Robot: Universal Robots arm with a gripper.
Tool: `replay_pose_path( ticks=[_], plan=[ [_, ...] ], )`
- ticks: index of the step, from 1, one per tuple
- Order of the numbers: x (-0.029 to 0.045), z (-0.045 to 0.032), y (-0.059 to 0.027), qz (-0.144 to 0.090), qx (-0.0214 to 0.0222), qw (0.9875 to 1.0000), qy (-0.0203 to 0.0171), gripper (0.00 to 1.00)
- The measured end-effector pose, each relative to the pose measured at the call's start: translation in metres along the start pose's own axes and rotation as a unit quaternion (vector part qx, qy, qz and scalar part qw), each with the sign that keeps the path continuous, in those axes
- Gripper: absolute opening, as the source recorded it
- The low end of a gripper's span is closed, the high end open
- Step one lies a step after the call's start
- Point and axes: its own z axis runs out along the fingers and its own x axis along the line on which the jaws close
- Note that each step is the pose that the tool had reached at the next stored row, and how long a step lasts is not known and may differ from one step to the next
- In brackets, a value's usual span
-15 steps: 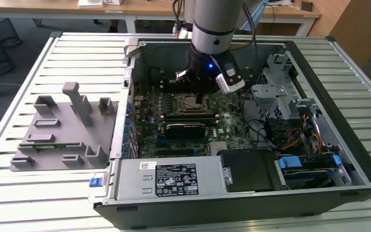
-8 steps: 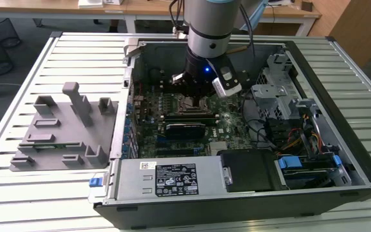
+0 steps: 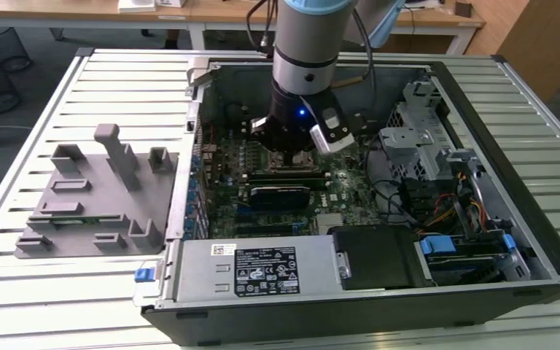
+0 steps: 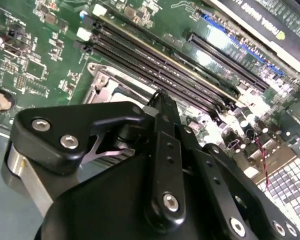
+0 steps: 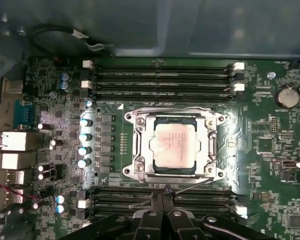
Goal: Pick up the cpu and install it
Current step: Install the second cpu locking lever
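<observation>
1. One chip, the cpu (image 5: 175, 147), lies flat inside the socket frame (image 5: 140, 142) on the motherboard (image 5: 270, 165) of the opened computer case (image 3: 513, 251), its pale metal top facing up in the first wrist view.
2. The gripper (image 5: 162, 196) hangs over the memory slots (image 5: 165, 76) just beside the socket, its fingers drawn together with nothing between them.
3. The arm (image 3: 305, 44) reaches straight down into the case in the exterior view, wrist vertical above the middle of the board.
4. A likely risk: the thin retention lever (image 5: 192, 186) runs across the board close to the fingertips, and a careless sideways motion may catch it.
5. Another: if the chip sits slightly askew in the frame, any downward press could bend the contacts beneath; whether it is fully seated cannot be judged here.
6. Tight walls and loose cables (image 3: 445, 200) at the exterior view's right leave little room for the wrist to swing.
</observation>
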Motion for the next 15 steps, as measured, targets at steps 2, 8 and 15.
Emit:
replay_pose_path(
  ticks=[2, 8, 15],
  plan=[
    [0.0015, 0.0035, -0.0003, 0.000, -0.0001, 1.0000, 0.0001, 0.11],
    [0.0024, 0.0084, -0.0014, 0.000, -0.0042, 1.0000, 0.0042, 0.11],
    [0.0024, 0.0092, -0.0042, 0.000, -0.0163, 0.9998, 0.0125, 0.11]
  ],
)
